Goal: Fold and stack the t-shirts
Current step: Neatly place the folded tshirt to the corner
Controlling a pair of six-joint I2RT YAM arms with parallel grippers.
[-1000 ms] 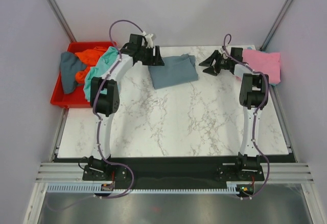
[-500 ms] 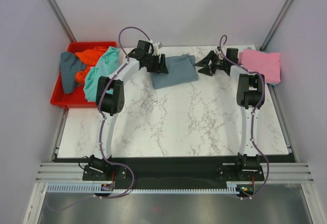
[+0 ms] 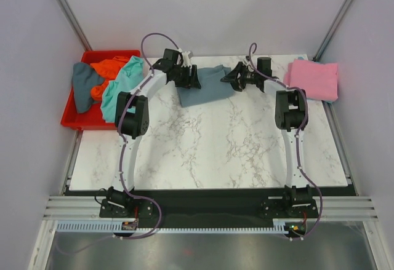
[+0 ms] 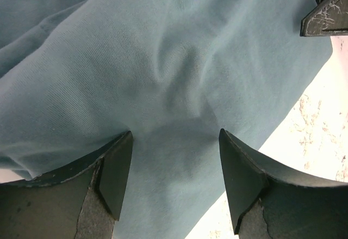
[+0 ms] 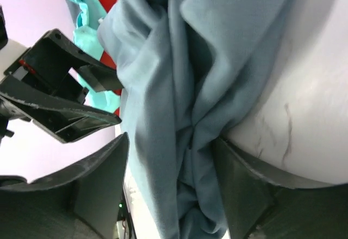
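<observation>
The blue-grey t-shirt [image 3: 208,85], lying far-centre on the table [image 3: 215,147], is being flanked: the left pincer [image 3: 194,81] is being held open over its left edge, the right pincer [image 3: 229,78] open at its right edge.

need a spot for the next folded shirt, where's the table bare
Bare: the table from its near edge up to the grey shirt. Crowded: the far edge, left claw and right claw at that shirt, pink shirt at right.

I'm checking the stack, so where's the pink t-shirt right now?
Top view: the pink t-shirt lies at the table's far right corner, right of the right arm.
</observation>
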